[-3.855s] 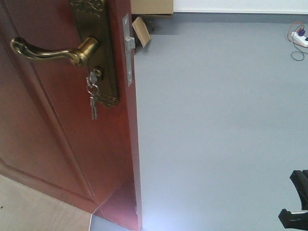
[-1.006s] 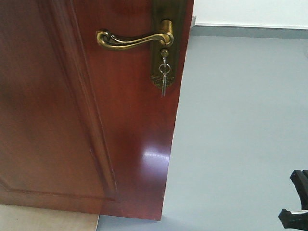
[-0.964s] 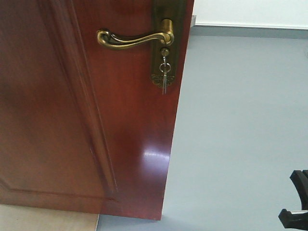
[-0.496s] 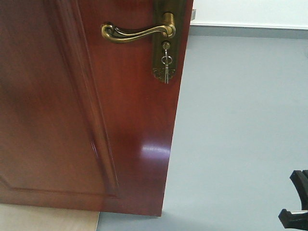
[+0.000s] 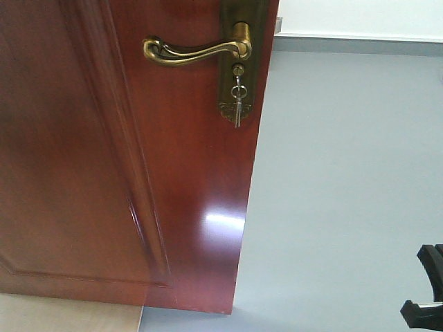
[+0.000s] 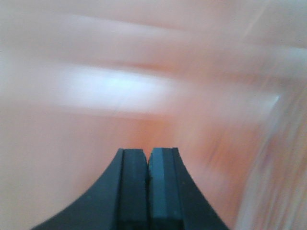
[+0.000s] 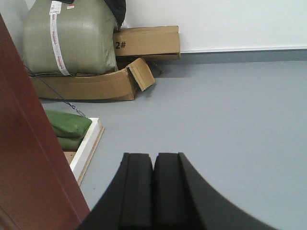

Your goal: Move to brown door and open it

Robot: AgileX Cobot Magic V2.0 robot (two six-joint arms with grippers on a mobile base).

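The brown door (image 5: 124, 173) is seen left of the right gripper (image 7: 153, 163), whose jaws are pressed together. Its brass lever handle (image 5: 197, 50) and hanging keys (image 5: 237, 104) are seen. The left gripper (image 6: 147, 163) is likewise closed, before a blurred reddish surface.

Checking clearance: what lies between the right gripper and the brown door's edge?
In the right wrist view, grey floor and a white-edged wooden frame with a green bag separate the right gripper from the brown door.

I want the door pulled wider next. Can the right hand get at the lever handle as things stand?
Probably yes. The handle stands bare on the door with nothing in front. But the right hand is shut, looking past the door's edge, so it must open and swing over.
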